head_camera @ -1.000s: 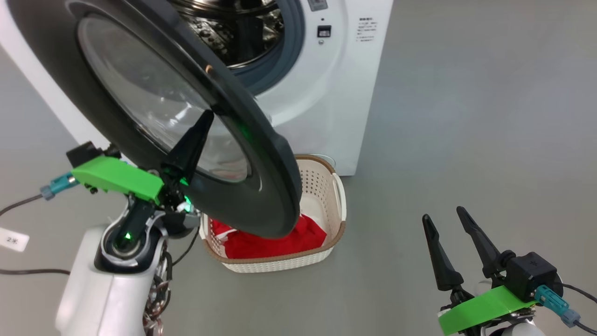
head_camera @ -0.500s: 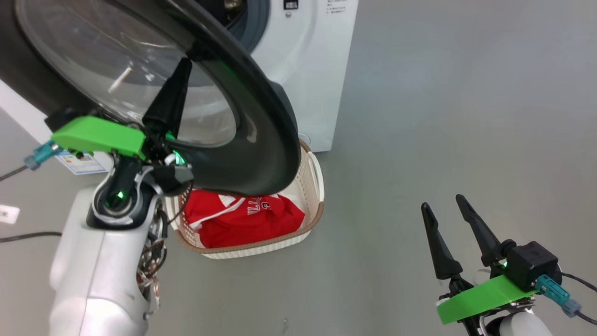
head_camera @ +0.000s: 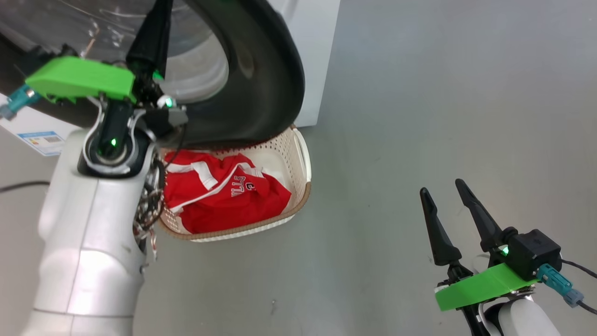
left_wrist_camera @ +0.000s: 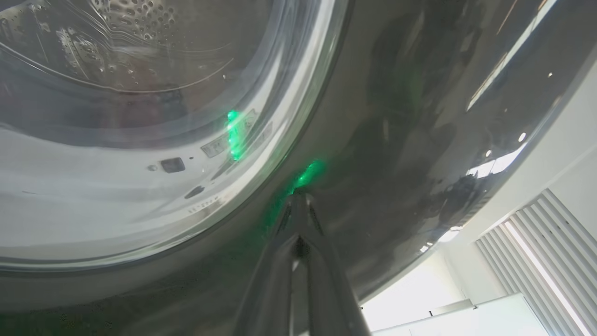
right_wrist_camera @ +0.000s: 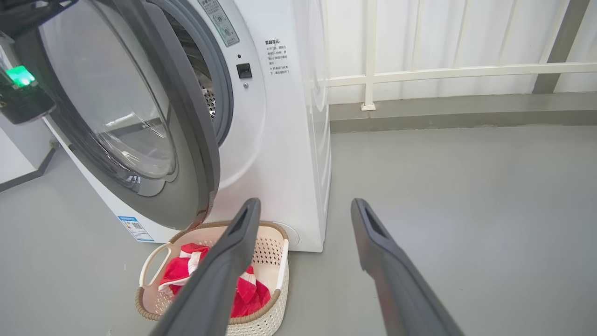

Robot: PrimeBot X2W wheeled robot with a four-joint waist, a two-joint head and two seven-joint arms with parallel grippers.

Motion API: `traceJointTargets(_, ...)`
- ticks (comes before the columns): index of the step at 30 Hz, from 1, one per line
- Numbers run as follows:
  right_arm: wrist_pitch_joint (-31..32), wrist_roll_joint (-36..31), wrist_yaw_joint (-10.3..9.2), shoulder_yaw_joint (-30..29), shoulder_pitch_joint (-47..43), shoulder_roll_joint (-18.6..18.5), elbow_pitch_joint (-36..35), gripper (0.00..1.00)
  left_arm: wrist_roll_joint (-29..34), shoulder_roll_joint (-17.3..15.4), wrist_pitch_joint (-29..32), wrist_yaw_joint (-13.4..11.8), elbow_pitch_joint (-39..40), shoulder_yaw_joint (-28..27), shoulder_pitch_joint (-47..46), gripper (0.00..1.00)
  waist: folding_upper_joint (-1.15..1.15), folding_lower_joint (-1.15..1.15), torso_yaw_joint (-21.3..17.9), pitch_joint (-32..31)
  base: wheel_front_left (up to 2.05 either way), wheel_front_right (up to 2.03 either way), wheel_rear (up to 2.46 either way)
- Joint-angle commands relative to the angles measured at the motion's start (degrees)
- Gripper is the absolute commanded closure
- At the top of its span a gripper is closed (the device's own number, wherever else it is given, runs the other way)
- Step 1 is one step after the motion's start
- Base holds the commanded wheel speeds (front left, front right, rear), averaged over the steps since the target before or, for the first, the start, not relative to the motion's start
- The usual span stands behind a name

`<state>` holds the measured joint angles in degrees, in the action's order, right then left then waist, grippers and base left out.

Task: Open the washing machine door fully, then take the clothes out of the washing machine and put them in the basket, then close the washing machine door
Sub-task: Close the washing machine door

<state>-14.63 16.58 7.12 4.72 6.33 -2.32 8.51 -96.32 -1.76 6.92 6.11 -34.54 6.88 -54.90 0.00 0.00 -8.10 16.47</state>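
Observation:
The washing machine door (head_camera: 268, 79), round and glossy black with a bulging glass window (left_wrist_camera: 140, 116), stands partly swung out over the basket (head_camera: 305, 193). My left gripper (left_wrist_camera: 298, 199) is shut, its joined tips resting on the door's black ring just beside the glass. Red clothes (head_camera: 219, 200) with white trim and lettering lie in the cream basket, which stands against the white washing machine (right_wrist_camera: 289, 154). My right gripper (head_camera: 441, 187) hangs open with nothing between its fingers over the floor, right of the basket. In the right wrist view the door (right_wrist_camera: 191, 154), basket (right_wrist_camera: 261, 322) and clothes (right_wrist_camera: 175, 273) sit ahead on the left.
A blue label (head_camera: 42, 140) is low on the machine's front. My pale left forearm (head_camera: 88, 242) stands close to the basket's left side. Grey floor (head_camera: 443, 93) stretches right of the machine. A white railing (right_wrist_camera: 419, 72) runs along the back wall.
The head camera has moved, so the machine and basket sit higher and further left. The door seems swung nearer the machine's front with my left gripper still on it. More of the clothes shows.

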Motion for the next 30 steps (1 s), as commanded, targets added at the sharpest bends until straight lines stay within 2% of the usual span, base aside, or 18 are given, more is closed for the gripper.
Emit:
traceJointTargets(1,-0.4,-0.2,0.36,1.7,1.8,-0.6,-1.6,0.00,0.5,-1.1,-0.5,0.9,1.1,-0.5,-3.1,1.00,0.00,0.00,-0.4,1.0,0.00,0.00,0.00)
traceJointTargets(18,-0.4,0.0,0.36,2.7,3.7,-0.6,-2.0,0.00,1.9,-1.4,-3.2,1.4,-4.3,0.6,-12.0,1.00,0.00,0.00,-3.2,5.5,0.00,0.00,0.00)
traceJointTargets(30,-0.4,-0.2,0.36,1.7,3.5,-0.6,-1.5,0.00,1.4,-1.3,-0.1,1.4,0.9,1.9,-6.2,1.00,0.00,0.00,-1.6,3.6,0.00,0.00,0.00)
